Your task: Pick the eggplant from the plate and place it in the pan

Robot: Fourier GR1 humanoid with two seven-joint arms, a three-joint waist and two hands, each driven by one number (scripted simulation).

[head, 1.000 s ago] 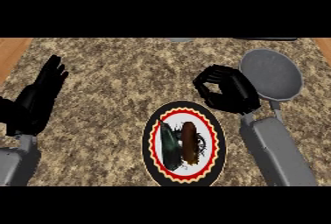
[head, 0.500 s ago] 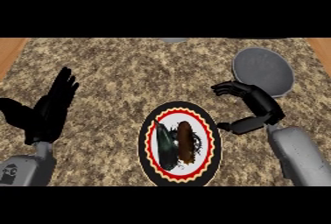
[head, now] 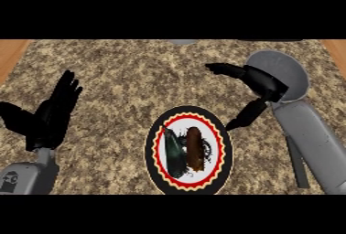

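Observation:
A dark brown eggplant (head: 194, 148) lies on a round plate (head: 188, 187) with a black rim and red scalloped ring, low in the middle of the counter. My right hand (head: 260, 87) hovers up and to the right of the plate, fingers spread wide with the thumb pointing down toward the plate's edge; it holds nothing. Behind that hand sits the grey pan (head: 289, 73), partly covered by it. My left hand (head: 51, 114) rests open at the left, fingers up, well away from the plate.
A dark green thing (head: 174, 149) lies on the plate beside the eggplant. The speckled stone counter (head: 128, 77) has wooden strips at both far sides. A grey object (head: 181, 42) peeks in at the top edge.
My right hand has uncurled and swung so its fingers spread above the plate's upper right. The view shifted, so plate and pan sit a little further left.

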